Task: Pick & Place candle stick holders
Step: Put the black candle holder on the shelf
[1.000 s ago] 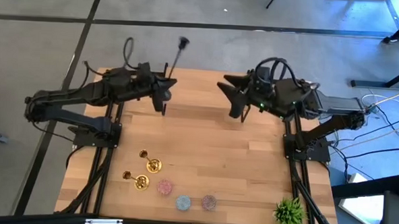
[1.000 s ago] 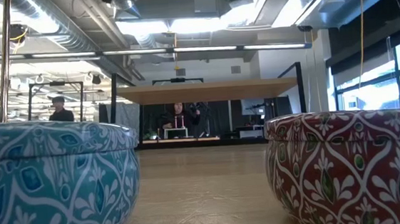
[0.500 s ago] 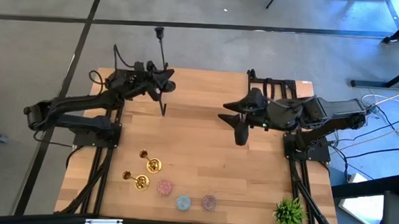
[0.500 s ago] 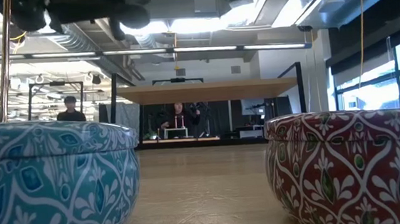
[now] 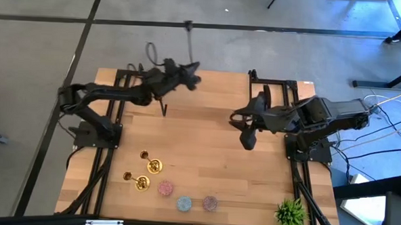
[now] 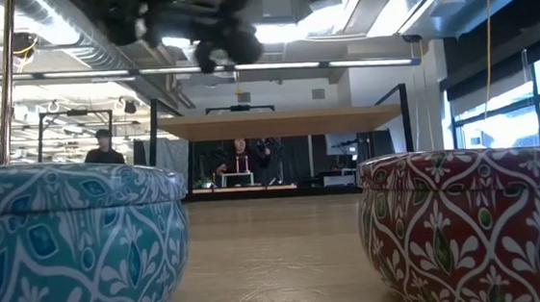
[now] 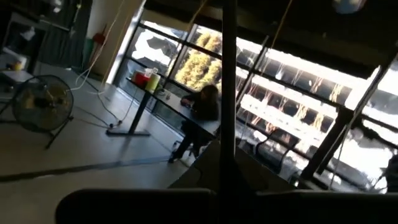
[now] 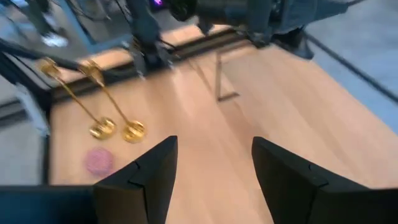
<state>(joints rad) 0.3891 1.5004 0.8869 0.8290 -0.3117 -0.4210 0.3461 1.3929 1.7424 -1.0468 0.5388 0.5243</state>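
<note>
High view: left gripper (image 5: 186, 76) has swung right since a moment ago, clamped on the black candle stick holder (image 5: 188, 41) overhanging the table's top edge; gold holders (image 5: 147, 171) lower left, wide bare wood between. Right wrist view: right gripper (image 8: 211, 171) gapes open.

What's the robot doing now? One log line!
left gripper: holding black candlestick in the air | right gripper: open, above table

L: my left gripper (image 5: 186, 76) raised over table's far edge, grip unclear | R: my right gripper (image 8: 211, 171) mid-table, fingers spread
</note>
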